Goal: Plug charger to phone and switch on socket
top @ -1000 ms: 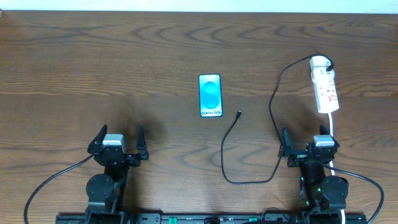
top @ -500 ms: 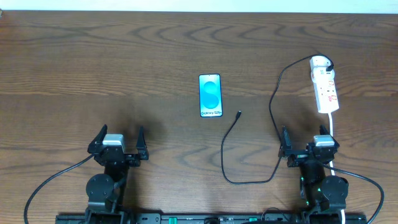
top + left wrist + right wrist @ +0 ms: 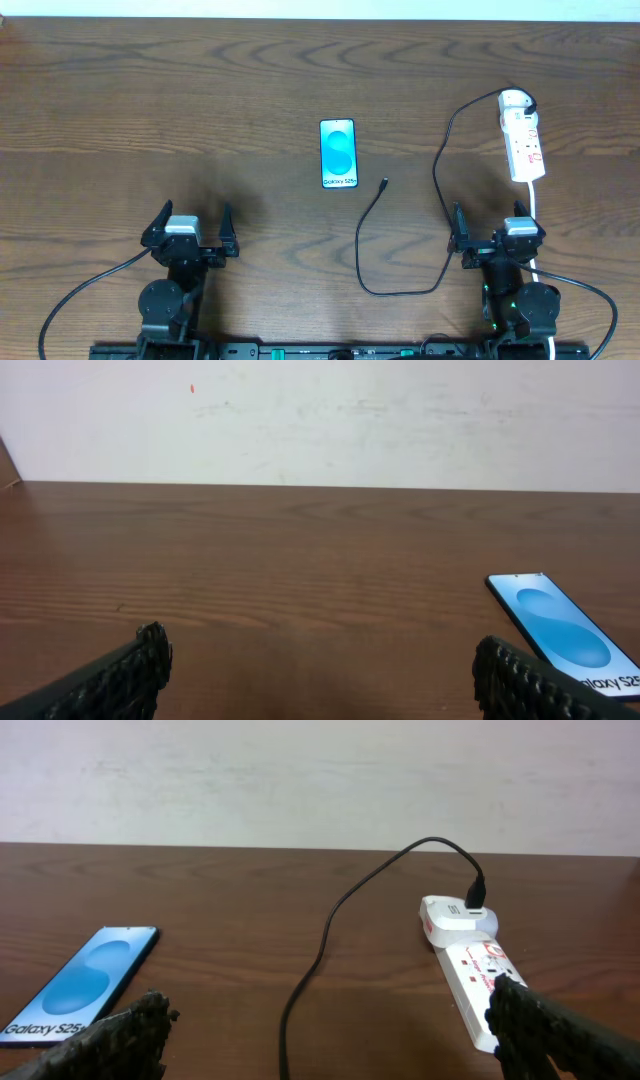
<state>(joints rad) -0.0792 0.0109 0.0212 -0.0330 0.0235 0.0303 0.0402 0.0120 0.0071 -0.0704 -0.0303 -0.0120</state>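
Note:
The phone [image 3: 338, 153] lies flat mid-table, blue screen up, "Galaxy S25+" on its near edge; it also shows in the left wrist view [image 3: 565, 630] and the right wrist view [image 3: 84, 973]. The charger cable [image 3: 372, 225] loops from the white adapter [image 3: 514, 100] down and round, and its plug tip [image 3: 386, 183] lies loose right of the phone. The socket strip [image 3: 524, 140] lies at far right and shows in the right wrist view [image 3: 475, 975]. My left gripper [image 3: 190, 228] and right gripper [image 3: 497, 228] are open and empty near the front edge.
The strip's white cord [image 3: 534, 215] runs down past my right gripper. The cable passes between my right fingers in the right wrist view [image 3: 300, 995]. A pale wall [image 3: 320, 420] stands behind the table's far edge.

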